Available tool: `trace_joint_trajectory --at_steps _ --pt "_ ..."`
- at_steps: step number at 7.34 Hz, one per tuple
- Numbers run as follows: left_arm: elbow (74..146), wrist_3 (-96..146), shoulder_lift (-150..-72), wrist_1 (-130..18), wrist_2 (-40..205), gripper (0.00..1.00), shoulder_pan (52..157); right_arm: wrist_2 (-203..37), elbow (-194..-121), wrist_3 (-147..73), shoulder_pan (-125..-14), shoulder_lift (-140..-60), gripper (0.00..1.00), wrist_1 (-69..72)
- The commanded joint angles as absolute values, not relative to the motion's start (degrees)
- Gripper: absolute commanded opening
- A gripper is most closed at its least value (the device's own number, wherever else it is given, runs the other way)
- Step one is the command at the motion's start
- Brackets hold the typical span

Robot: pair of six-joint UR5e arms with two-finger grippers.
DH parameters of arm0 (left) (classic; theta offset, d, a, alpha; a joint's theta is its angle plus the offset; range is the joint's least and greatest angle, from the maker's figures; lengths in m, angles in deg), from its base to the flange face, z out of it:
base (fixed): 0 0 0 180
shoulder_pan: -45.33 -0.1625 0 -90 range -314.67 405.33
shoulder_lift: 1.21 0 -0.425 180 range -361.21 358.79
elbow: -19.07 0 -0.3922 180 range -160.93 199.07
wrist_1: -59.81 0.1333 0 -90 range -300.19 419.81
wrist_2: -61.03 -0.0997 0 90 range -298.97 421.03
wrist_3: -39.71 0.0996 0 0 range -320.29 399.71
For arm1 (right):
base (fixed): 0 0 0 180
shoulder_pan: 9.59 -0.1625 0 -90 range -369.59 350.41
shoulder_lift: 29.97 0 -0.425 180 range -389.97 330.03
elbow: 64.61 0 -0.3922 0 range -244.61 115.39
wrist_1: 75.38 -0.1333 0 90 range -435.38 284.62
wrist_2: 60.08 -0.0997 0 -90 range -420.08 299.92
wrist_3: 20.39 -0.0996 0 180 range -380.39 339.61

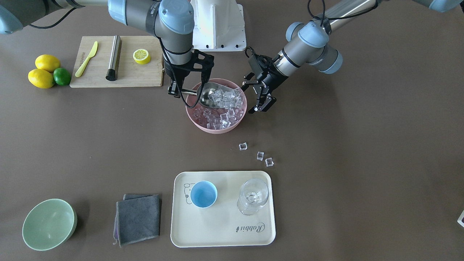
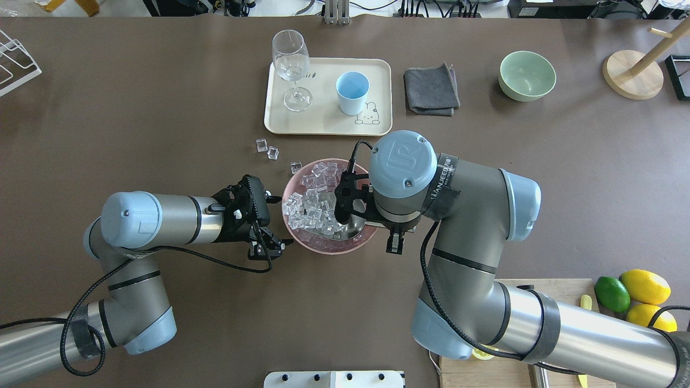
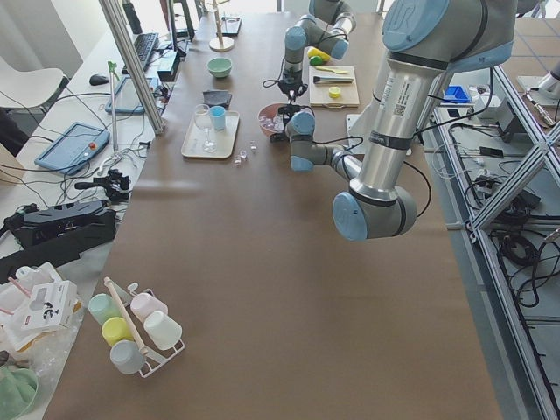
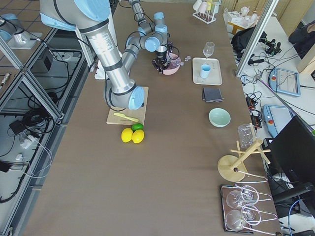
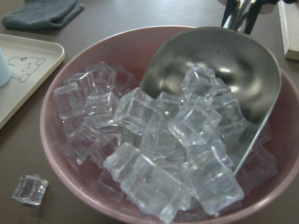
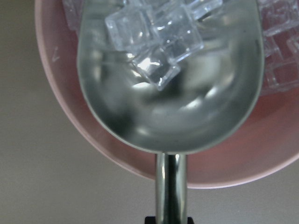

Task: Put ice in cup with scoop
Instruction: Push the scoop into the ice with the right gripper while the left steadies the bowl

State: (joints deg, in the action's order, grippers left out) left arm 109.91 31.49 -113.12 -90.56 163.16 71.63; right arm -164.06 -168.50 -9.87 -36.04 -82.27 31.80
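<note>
The steel scoop (image 1: 214,95) lies tilted in the pink bowl (image 1: 214,129), its trough holding several cubes of ice (image 5: 196,121). More ice (image 2: 310,207) fills the bowl. My right gripper (image 1: 177,90) is shut on the scoop's handle (image 6: 170,186) at the bowl's rim. My left gripper (image 2: 279,222) is open and empty, just outside the bowl's other side; it also shows in the front view (image 1: 255,96). The light-blue cup (image 1: 203,194) stands empty on the cream tray (image 1: 221,232), apart from both grippers. Three loose ice cubes (image 1: 260,156) lie on the table between bowl and tray.
A clear stemmed glass (image 1: 253,197) stands on the tray beside the cup. A grey cloth (image 1: 139,217) and a green bowl (image 1: 49,224) lie beyond the tray. A cutting board (image 1: 119,78) holds a steel cylinder (image 1: 113,58), a yellow knife and half a lemon.
</note>
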Motion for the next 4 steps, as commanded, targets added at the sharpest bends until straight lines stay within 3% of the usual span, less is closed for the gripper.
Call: trace_joint_trajectory --at_steps 1,4 --pt "110.13 31.45 -113.09 -90.4 163.07 0.98 71.78 -166.15 -169.9 -9.58 -36.04 -86.57 0.0 23.08" --pt "110.21 31.45 -113.09 -90.4 163.24 0.98 72.05 -170.1 -170.42 -9.58 -36.04 -88.15 0.0 18.25"
